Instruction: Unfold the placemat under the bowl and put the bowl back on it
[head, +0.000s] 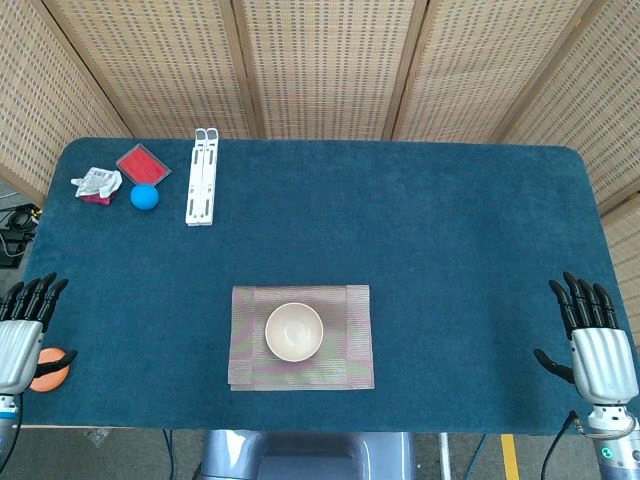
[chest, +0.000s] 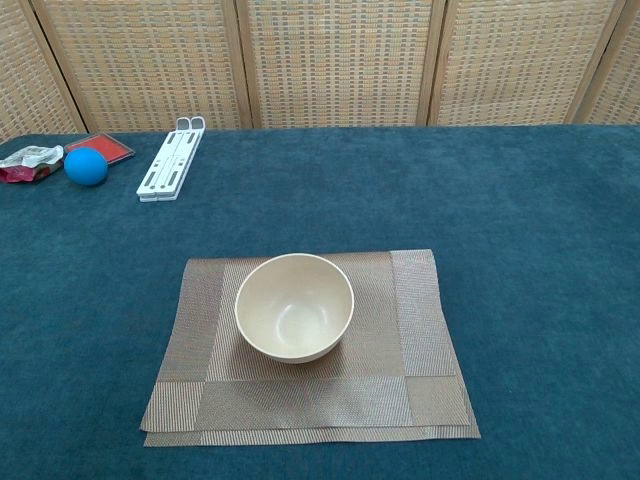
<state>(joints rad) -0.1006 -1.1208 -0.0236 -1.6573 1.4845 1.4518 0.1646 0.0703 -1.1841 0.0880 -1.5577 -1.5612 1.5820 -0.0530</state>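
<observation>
A cream bowl (head: 294, 331) (chest: 294, 306) stands upright in the middle of a folded brown woven placemat (head: 352, 340) (chest: 420, 330), near the table's front edge. The mat's doubled layers show along its near edge in the chest view. My left hand (head: 20, 332) hovers at the table's front left corner, fingers spread, holding nothing. My right hand (head: 597, 345) is at the front right corner, likewise spread and empty. Both hands are far from the bowl and appear only in the head view.
At the back left lie a white folding stand (head: 202, 177) (chest: 170, 160), a blue ball (head: 145, 196) (chest: 86, 166), a red flat box (head: 142, 163) and a crumpled wrapper (head: 96, 184). An orange object (head: 48, 368) sits under my left hand. Blue cloth covers the table (head: 450, 250).
</observation>
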